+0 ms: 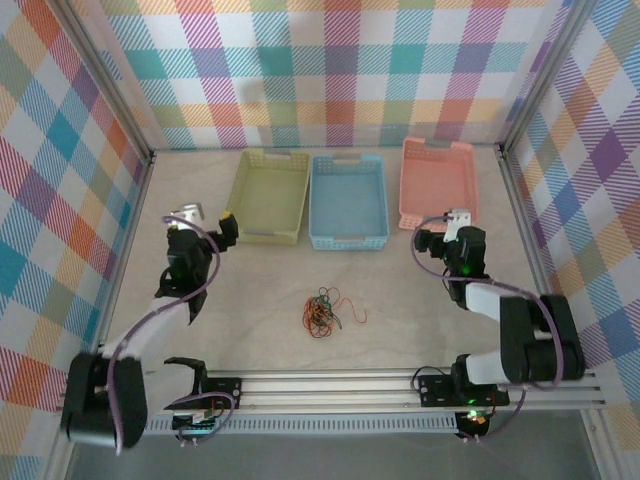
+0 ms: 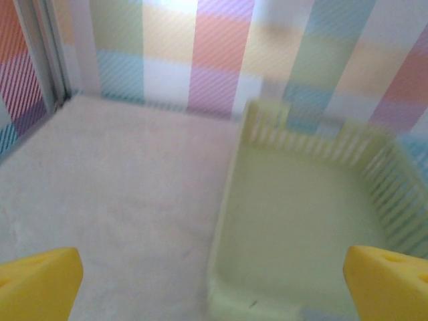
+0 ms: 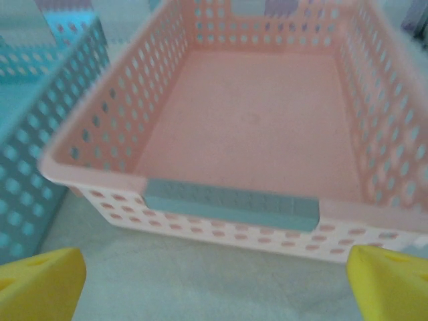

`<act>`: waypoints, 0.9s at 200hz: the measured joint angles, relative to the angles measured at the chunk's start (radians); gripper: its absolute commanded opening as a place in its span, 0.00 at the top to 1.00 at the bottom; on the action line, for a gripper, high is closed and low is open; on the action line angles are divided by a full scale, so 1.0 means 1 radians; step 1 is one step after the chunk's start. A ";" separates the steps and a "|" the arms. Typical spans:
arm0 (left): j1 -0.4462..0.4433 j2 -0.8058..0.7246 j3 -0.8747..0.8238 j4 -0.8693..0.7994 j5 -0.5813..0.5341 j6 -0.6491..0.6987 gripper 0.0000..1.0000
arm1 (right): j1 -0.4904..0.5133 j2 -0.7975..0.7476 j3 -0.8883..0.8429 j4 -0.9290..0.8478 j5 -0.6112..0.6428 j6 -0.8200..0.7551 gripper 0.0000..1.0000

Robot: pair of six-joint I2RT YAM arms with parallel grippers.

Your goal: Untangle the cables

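Tabletop (image 1: pixel 420 300): green (image 1: pixel 269 195), blue (image 1: pixel 347 200), pink baskets (image 1: pixel 438 182) bare.

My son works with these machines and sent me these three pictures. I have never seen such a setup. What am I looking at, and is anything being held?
These are two robot arms bolted at the near edge of a table inside checked walls. The overhead picture looks down from behind them. The left arm's tool and the right arm's tool each have two fingers; both stand open and hold nothing.

On the table, at the back, sit three perforated plastic baskets: a pale green one, a blue one and a pink one. In front of them, between the arms, lies a small tangle of thin orange-red, green and black cables, untouched.

The other two pictures come from cameras on the wrists. The left one faces the green basket, the right one the pink basket. The yellow corners are each tool's own fingertips.
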 measured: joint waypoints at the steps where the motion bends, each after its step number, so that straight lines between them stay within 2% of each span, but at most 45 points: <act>1: 0.000 -0.005 0.003 -0.005 0.001 -0.004 0.00 | 0.001 -0.010 0.002 -0.007 0.003 0.000 0.00; 24: -0.002 -0.095 0.096 -0.142 0.042 -0.106 0.00 | 0.014 -0.190 0.015 -0.082 0.006 0.037 0.00; 46: -0.002 -0.148 0.126 -0.256 0.080 -0.259 0.00 | 0.016 -0.335 0.014 -0.127 0.000 0.131 0.00; 82: -0.002 -0.132 0.195 -0.483 0.233 -0.406 0.00 | 0.016 -0.486 0.032 -0.275 -0.021 0.345 0.00; 117: -0.002 -0.108 0.232 -0.607 0.391 -0.460 0.02 | 0.016 -0.497 0.080 -0.434 -0.127 0.459 0.01; 160: -0.011 -0.100 0.190 -0.608 0.505 -0.500 0.06 | 0.026 -0.362 0.164 -0.570 -0.335 0.546 0.20; 180: -0.023 -0.095 0.145 -0.583 0.530 -0.510 0.07 | 0.073 -0.281 0.244 -0.629 -0.421 0.539 0.22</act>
